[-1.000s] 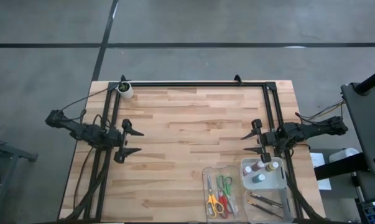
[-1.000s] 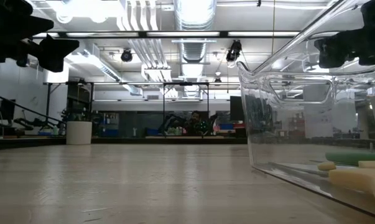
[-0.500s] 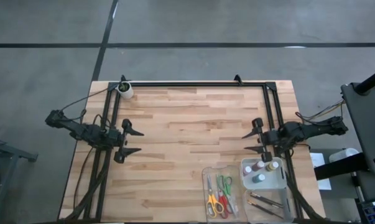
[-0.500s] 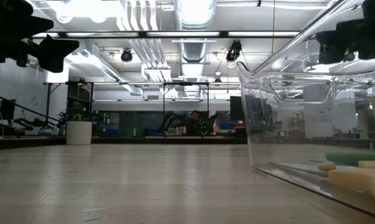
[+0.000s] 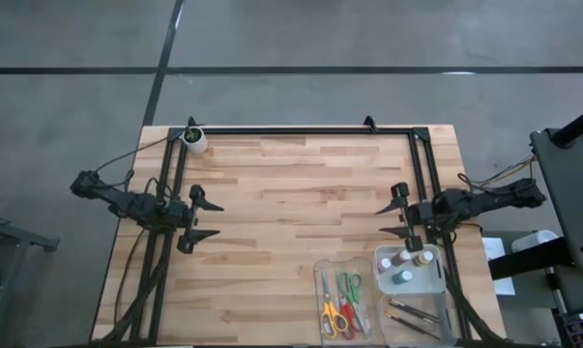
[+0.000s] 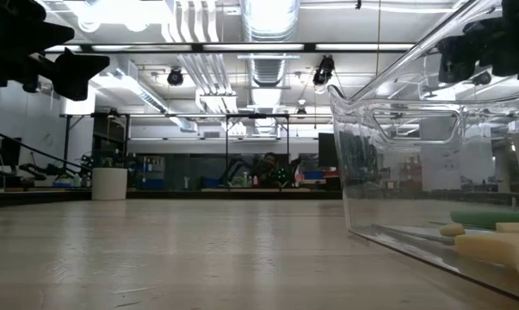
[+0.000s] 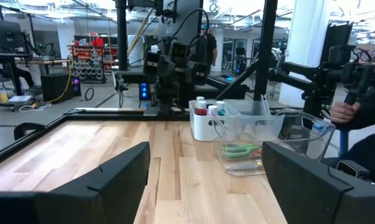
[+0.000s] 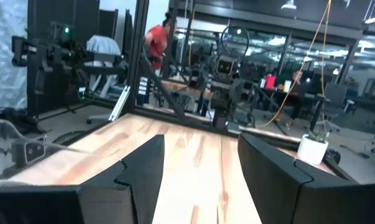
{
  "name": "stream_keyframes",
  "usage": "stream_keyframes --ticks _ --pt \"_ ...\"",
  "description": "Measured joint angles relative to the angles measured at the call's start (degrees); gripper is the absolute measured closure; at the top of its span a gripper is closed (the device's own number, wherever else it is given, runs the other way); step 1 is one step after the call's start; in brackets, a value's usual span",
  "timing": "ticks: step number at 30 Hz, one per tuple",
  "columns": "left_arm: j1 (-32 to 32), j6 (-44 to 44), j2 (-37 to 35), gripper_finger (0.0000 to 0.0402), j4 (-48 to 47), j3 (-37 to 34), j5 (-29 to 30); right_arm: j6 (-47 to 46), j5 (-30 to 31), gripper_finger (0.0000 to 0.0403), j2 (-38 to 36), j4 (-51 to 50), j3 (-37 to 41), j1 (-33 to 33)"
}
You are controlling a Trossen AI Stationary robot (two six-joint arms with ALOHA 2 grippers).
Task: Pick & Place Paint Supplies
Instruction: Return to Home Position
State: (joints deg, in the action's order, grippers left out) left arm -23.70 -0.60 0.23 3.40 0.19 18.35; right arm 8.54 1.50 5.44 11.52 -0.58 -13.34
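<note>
Small paint bottles (image 5: 405, 263) with pale caps stand in a white box (image 5: 426, 282) at the near right. Beside it, scissors (image 5: 339, 302) with green, yellow and red handles lie in a clear tray (image 5: 320, 275), and thin brushes (image 5: 413, 315) lie in another to its right. My left gripper (image 5: 214, 220) hovers open above the table's left side, pointing level toward the right. My right gripper (image 5: 380, 221) hovers open at the right side, just beyond the white box, pointing left. Neither holds anything. The left wrist view shows the bottles (image 7: 209, 107) and the green scissors (image 7: 240, 149).
A small white cup (image 5: 194, 139) with a plant stands at the far left corner. A black frame rail (image 5: 301, 130) runs along the far edge and down both sides. Bare wood (image 5: 291, 208) lies between the grippers. A person's hand (image 7: 346, 112) shows beyond the table's near right.
My right gripper has tipped its fingers up a little, staying in place and keeping the same opening. The left arm and all the supplies have kept still.
</note>
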Motion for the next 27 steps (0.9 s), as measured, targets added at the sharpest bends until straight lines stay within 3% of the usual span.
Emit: stream_keyframes --ticks 9,17,27 --pt "0.00 0.02 0.00 0.0087 0.00 0.00 0.00 -1.02 0.00 0.0202 4.99 4.94 0.04 0.00" --pt "0.00 0.04 0.00 0.0087 0.00 0.01 0.00 -8.49 0.00 0.0202 8.04 20.51 0.04 0.00" --pt "0.00 0.15 0.00 0.0087 0.00 0.00 0.00 -9.66 0.02 0.0202 8.25 20.08 0.04 0.00"
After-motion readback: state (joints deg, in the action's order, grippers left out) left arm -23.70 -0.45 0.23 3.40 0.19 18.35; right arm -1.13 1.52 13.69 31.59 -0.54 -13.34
